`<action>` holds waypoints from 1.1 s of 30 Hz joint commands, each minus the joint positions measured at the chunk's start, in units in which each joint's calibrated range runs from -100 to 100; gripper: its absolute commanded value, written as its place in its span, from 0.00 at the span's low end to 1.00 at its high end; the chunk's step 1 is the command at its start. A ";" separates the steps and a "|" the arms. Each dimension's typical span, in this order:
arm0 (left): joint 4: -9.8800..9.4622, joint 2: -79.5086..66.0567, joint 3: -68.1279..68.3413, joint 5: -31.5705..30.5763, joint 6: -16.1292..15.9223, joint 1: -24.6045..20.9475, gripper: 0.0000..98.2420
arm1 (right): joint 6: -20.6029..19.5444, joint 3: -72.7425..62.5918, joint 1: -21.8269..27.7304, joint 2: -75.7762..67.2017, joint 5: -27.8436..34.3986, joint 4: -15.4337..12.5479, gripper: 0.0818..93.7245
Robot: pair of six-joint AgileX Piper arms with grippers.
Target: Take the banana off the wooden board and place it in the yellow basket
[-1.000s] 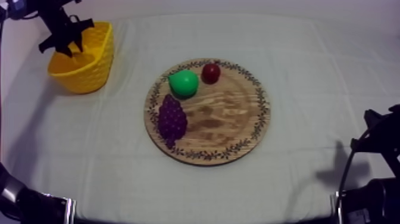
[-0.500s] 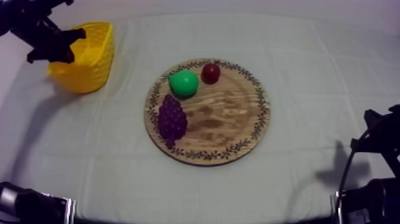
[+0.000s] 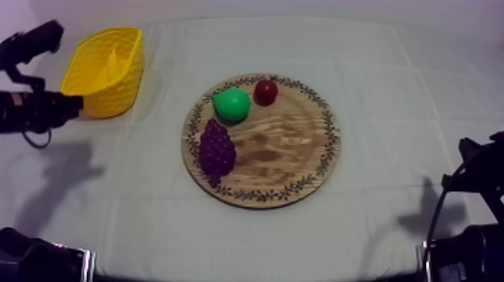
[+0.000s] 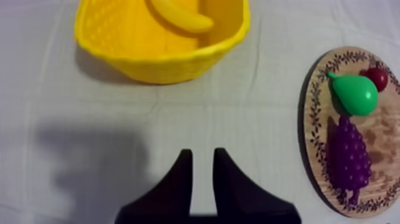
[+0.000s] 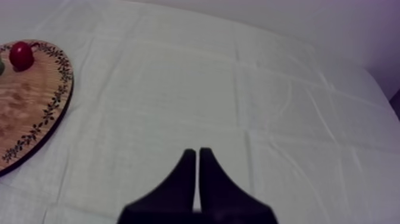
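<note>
Left claw (image 4: 202, 154): black fingers parted, empty, over the grey-white cloth surface (image 4: 119, 119).
Right claw (image 5: 197, 152): fingers pressed together, empty.
Curved yellow toy banana (image 4: 178, 15): inside the perforated yellow basket (image 4: 161, 65).
Step, likely: retreat; stay clear of the rim.

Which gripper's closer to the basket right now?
Left. The left gripper hovers open over the cloth just beside the basket; the right gripper rests shut at the opposite side, beyond the board.
</note>
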 commanded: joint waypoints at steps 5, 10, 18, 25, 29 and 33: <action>0.33 -19.87 14.16 -5.94 -1.03 -2.21 0.13 | 0.01 0.02 -0.01 -0.02 -0.01 0.01 0.00; 1.38 -28.27 20.58 -8.12 -3.29 -4.44 0.09 | 0.01 0.02 -0.01 -0.02 -0.01 0.01 0.00; 3.32 -39.99 26.18 -8.56 -6.61 -7.03 0.02 | 0.01 0.02 -0.01 -0.02 -0.01 0.01 0.00; 4.49 -51.02 31.89 -7.29 -8.67 -8.37 0.00 | 0.01 0.02 -0.01 -0.02 -0.01 0.01 0.00; 4.41 -55.61 33.25 -5.34 -9.58 -7.72 0.00 | 0.01 0.02 -0.01 -0.02 -0.01 0.01 0.00; 3.95 -58.73 33.42 -4.26 -8.60 -6.81 0.00 | 0.01 0.02 -0.01 -0.02 -0.01 0.01 0.00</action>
